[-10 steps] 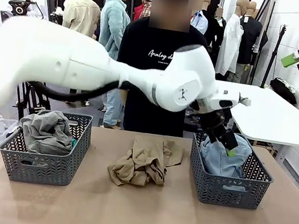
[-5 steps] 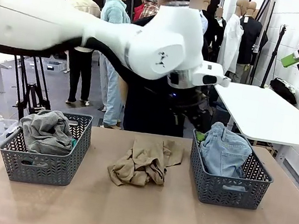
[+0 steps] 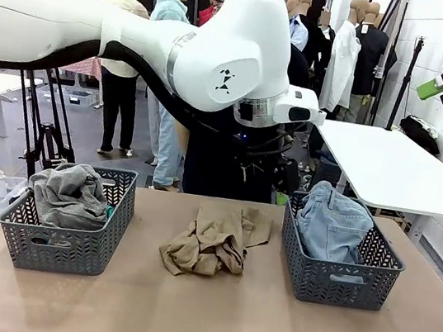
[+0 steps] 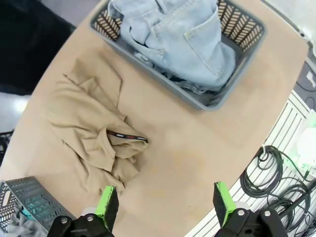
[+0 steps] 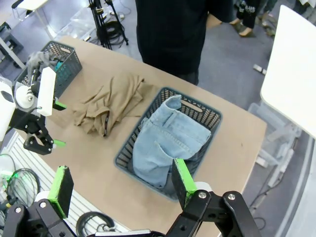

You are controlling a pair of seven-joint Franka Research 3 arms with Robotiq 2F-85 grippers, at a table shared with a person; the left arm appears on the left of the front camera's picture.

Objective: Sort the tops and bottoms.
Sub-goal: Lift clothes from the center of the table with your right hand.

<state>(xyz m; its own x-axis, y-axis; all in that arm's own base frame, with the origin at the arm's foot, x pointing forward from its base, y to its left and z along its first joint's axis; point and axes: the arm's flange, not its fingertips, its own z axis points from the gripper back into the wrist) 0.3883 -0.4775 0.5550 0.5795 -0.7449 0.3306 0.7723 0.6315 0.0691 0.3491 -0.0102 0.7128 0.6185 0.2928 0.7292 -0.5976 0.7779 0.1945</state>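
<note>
In the right basket (image 3: pixel 337 285) lie denim shorts (image 3: pixel 329 226), in left basket (image 3: pixel 67 251) grey top (image 3: pixel 67 193); left tool (image 4: pixel 164 198), right tool (image 5: pixel 121 178) gape.

Left hand (image 4: pixel 165 202) spread wide above table (image 4: pixel 173 153), tan top (image 4: pixel 89 123) crumpled, denim shorts (image 4: pixel 187 34) in grey basket (image 4: pixel 242 29)

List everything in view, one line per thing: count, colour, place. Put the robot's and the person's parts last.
Baskets: two, dark grey; left basket and right basket on the table.
Table: one, light brown, between robot and person.
Denim shorts: one, light blue, in the right basket.
Tan garment: one, khaki, crumpled on the table between the baskets.
Grey garment: one, heather grey, in the left basket.
Teal garment: one, mostly hidden under the grey one.
Left gripper: black, green pads, jaws open, above the table.
Right gripper: same colours, jaws open, raised high.
Person: one, black T-shirt, far side.
</note>
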